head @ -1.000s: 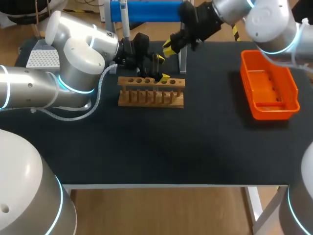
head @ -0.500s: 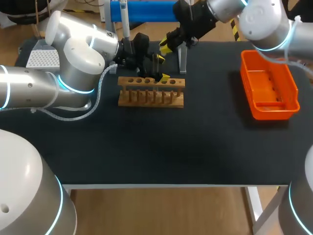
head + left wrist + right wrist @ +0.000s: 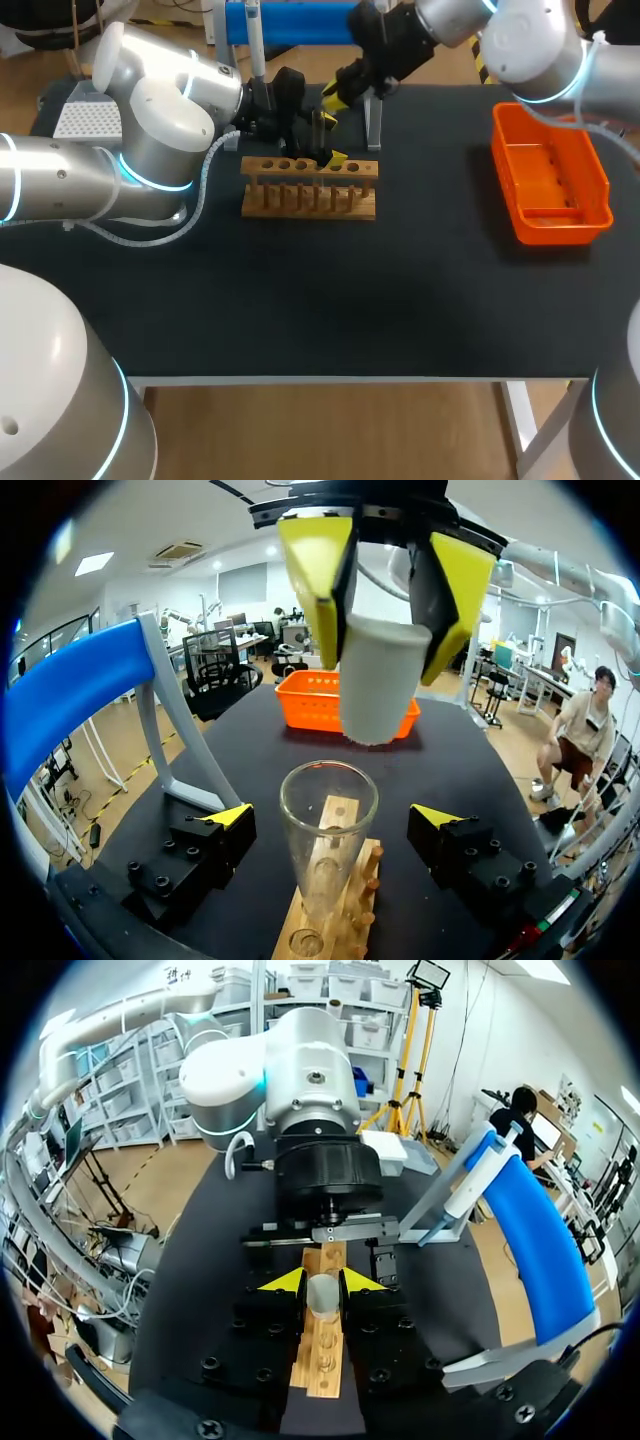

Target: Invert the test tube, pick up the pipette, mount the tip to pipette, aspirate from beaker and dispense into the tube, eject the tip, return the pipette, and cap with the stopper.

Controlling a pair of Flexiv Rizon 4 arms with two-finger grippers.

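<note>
Pinching stopper, right gripper seemingly over tube.

The head camera looks down on the table from above and behind. The wrist cameras face each other closely, sharing the rack just under the left end effector and the right end effector.

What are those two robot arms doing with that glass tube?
They are about to put a cap on it. The right gripper pinches a white stopper between its yellow fingers, just above the open mouth of the glass test tube. The tube stands upright in a wooden rack. The left gripper is open, with a finger on each side of the tube but not touching it. The stopper is not in yet.
</note>
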